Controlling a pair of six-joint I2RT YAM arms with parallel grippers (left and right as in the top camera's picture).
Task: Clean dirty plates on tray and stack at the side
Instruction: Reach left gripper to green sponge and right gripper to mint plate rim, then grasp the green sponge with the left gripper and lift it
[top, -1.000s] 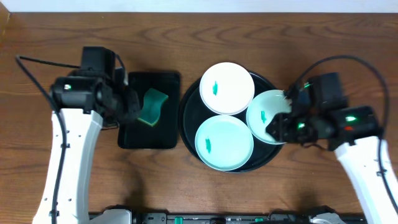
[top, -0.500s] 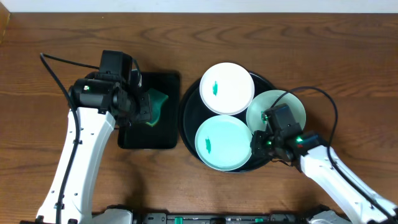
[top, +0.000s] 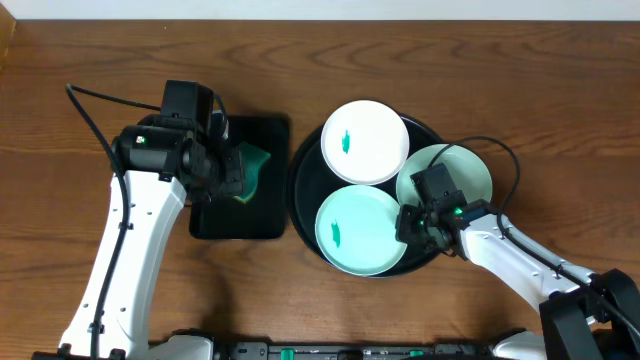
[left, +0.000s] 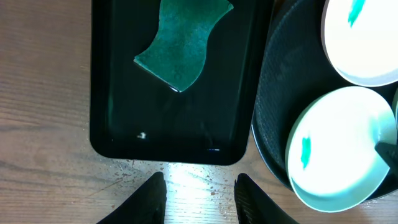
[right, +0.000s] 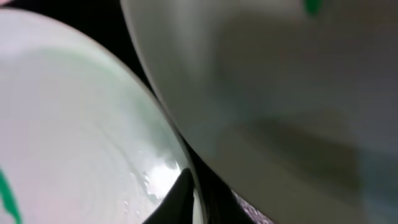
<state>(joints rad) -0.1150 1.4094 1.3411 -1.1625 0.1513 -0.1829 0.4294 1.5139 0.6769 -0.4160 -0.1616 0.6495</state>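
Observation:
Three plates lie on the round black tray (top: 300, 190): a white back plate (top: 365, 142), a pale-mint front plate (top: 360, 230) and a pale-mint right plate (top: 460, 170). The back and front plates each carry a green smear. My right gripper (top: 414, 222) is low between the front and right plates. The right wrist view shows one dark finger (right: 182, 194) against the front plate's rim (right: 74, 124), with the right plate (right: 280, 93) close beside it. The second finger is not clear. My left gripper (left: 202, 199) is open and empty over the rectangular tray.
A smaller rectangular black tray (top: 215, 225) left of the round tray holds a green sponge (top: 252, 165), which also shows in the left wrist view (left: 183, 43). The right arm's cable loops over the right plate.
Over the last second my left gripper moved right over the rectangular tray and then held still. My right gripper moved left and down to the gap between the front and right plates.

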